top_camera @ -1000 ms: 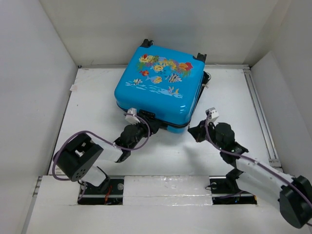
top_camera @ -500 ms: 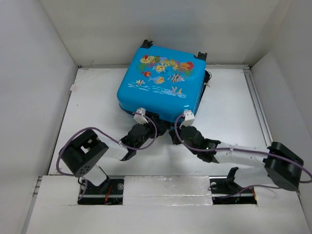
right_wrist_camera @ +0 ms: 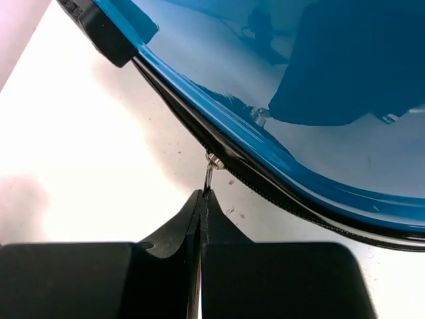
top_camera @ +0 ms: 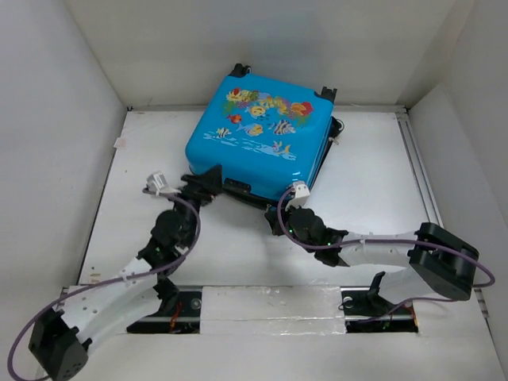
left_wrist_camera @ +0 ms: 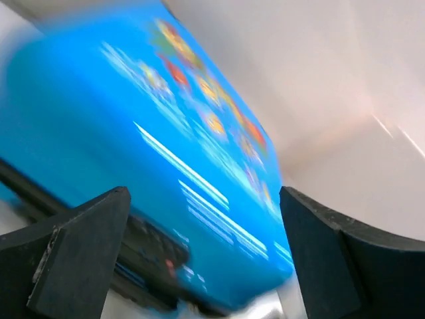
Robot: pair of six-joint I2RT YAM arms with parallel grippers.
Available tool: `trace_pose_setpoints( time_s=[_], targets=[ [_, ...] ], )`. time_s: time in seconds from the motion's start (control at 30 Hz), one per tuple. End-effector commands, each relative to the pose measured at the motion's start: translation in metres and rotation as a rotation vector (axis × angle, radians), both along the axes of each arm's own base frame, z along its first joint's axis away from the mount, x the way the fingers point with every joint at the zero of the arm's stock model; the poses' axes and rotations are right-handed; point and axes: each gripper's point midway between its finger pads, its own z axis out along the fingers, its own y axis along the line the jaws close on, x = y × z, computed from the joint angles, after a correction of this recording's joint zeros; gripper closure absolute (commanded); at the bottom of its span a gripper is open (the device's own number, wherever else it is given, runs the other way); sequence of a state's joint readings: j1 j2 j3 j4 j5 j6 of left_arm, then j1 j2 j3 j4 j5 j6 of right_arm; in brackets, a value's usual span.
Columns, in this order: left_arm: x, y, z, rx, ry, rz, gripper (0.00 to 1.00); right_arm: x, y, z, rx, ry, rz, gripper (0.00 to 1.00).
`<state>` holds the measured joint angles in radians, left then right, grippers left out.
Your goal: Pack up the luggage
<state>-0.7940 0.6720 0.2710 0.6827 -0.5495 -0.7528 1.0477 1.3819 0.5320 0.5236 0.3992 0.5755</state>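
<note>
We've got the right gripper (right_wrist_camera: 201, 198) pinching the zipper pull (right_wrist_camera: 210, 170) on the luggage (top_camera: 258, 147), left gripper (left_wrist_camera: 202, 242) spread wide; one crooked tug probably slips it.

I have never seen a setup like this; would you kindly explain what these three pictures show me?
Two robot arms are bolted at a table's near edge. One picture looks down from above; the other two come from a camera on each wrist. On the white table lies a small bright-blue hard-shell suitcase with a cartoon fish print. The left claw is open by its near corner, holding nothing. The right claw is shut, pinching the small metal zipper pull on the suitcase's edge.
</note>
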Motion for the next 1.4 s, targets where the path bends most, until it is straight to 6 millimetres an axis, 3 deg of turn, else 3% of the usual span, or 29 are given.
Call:
trace_pose_setpoints(
  time_s=[0.0, 0.07, 0.1, 0.17, 0.2, 0.23, 0.27, 0.3, 0.33, 0.37, 0.4, 0.43, 0.5, 0.53, 0.57, 0.6, 0.67, 0.73, 0.8, 0.87, 0.9, 0.93, 1.0, 1.03, 1.13, 1.17, 1.23, 1.27, 1.37],
  targets=[
    [0.057, 0.074, 0.031, 0.058, 0.098, 0.365, 0.08, -0.014, 0.020, 0.021, 0.102, -0.006, 0.095, 1.00],
    [0.090, 0.077, 0.038, 0.007, 0.126, 0.295, 0.08, -0.016, 0.018, 0.015, 0.087, 0.006, 0.104, 1.00],
    [0.108, 0.086, 0.059, -0.090, 0.114, 0.293, 0.08, -0.016, 0.018, 0.019, 0.096, 0.001, 0.104, 1.00],
    [0.150, 0.117, 0.035, -0.106, 0.200, 0.341, 0.08, -0.017, 0.017, 0.017, 0.089, 0.005, 0.104, 1.00],
    [0.167, 0.126, 0.059, -0.131, 0.184, 0.368, 0.08, -0.019, 0.017, 0.018, 0.082, 0.002, 0.117, 1.00],
    [0.192, 0.146, 0.031, -0.112, 0.270, 0.404, 0.08, -0.019, 0.016, 0.015, 0.063, 0.002, 0.120, 1.00],
    [0.204, 0.145, 0.027, -0.112, 0.300, 0.361, 0.09, -0.019, 0.019, 0.019, 0.073, -0.001, 0.130, 1.00],
    [0.221, 0.151, 0.009, -0.102, 0.373, 0.362, 0.09, -0.023, 0.020, 0.016, 0.055, 0.001, 0.142, 1.00],
    [0.224, 0.155, 0.020, -0.114, 0.348, 0.343, 0.09, -0.022, 0.022, 0.021, 0.064, -0.004, 0.142, 1.00],
    [0.238, 0.160, -0.001, -0.107, 0.391, 0.310, 0.10, -0.023, 0.023, 0.021, 0.065, -0.002, 0.152, 1.00],
    [0.241, 0.160, -0.017, -0.100, 0.454, 0.314, 0.10, -0.023, 0.024, 0.022, 0.065, -0.002, 0.152, 1.00],
    [0.248, 0.160, -0.020, -0.105, 0.451, 0.298, 0.12, -0.024, 0.030, 0.031, 0.081, -0.011, 0.161, 1.00],
    [0.266, 0.146, -0.040, -0.103, 0.493, 0.211, 0.12, -0.024, 0.034, 0.024, 0.053, 0.010, 0.171, 1.00],
    [0.267, 0.143, -0.055, -0.084, 0.552, 0.193, 0.12, -0.021, 0.039, 0.035, 0.074, -0.004, 0.172, 1.00],
    [0.277, 0.141, -0.051, -0.086, 0.541, 0.178, 0.12, -0.023, 0.043, 0.027, 0.052, 0.011, 0.180, 1.00],
    [0.276, 0.135, -0.069, -0.081, 0.587, 0.168, 0.12, -0.022, 0.045, 0.031, 0.059, 0.007, 0.181, 1.00],
    [0.276, 0.128, -0.073, -0.078, 0.568, 0.155, 0.12, -0.021, 0.048, 0.033, 0.062, 0.005, 0.181, 1.00],
    [0.267, 0.108, -0.083, -0.069, 0.588, 0.111, 0.12, -0.021, 0.055, 0.030, 0.054, 0.010, 0.190, 1.00],
    [0.254, 0.093, -0.099, -0.098, 0.602, 0.085, 0.12, -0.020, 0.066, 0.031, 0.057, 0.016, 0.210, 1.00],
    [0.243, 0.077, -0.090, -0.129, 0.540, 0.047, 0.12, -0.023, 0.078, 0.028, 0.035, 0.027, 0.260, 1.00],
    [0.235, 0.072, -0.094, -0.139, 0.541, 0.038, 0.13, -0.020, 0.090, 0.040, 0.049, 0.005, 0.283, 1.00],
    [0.220, 0.067, -0.108, -0.133, 0.567, 0.027, 0.13, -0.023, 0.097, 0.025, -0.002, 0.015, 0.319, 1.00],
    [0.210, 0.063, -0.109, -0.146, 0.552, 0.002, 0.13, -0.027, 0.120, 0.036, 0.003, -0.002, 0.385, 1.00],
    [0.196, 0.062, -0.117, -0.147, 0.568, -0.009, 0.13, -0.032, 0.127, 0.016, -0.061, 0.016, 0.425, 1.00],
    [0.180, 0.056, -0.116, -0.138, 0.554, -0.043, 0.13, -0.037, 0.150, 0.024, -0.052, -0.001, 0.489, 1.00],
    [0.172, 0.057, -0.117, -0.137, 0.557, -0.042, 0.13, -0.038, 0.153, 0.017, -0.072, 0.009, 0.510, 1.00],
    [0.165, 0.056, -0.118, -0.130, 0.551, -0.053, 0.13, -0.040, 0.163, 0.027, -0.047, 0.002, 0.541, 1.00],
    [0.147, 0.051, -0.119, -0.129, 0.550, -0.076, 0.13, -0.044, 0.166, 0.025, -0.055, 0.009, 0.550, 1.00],
    [0.139, 0.057, -0.123, -0.137, 0.543, -0.048, 0.13, -0.045, 0.154, 0.034, -0.075, -0.009, 0.493, 1.00]
  ],
)
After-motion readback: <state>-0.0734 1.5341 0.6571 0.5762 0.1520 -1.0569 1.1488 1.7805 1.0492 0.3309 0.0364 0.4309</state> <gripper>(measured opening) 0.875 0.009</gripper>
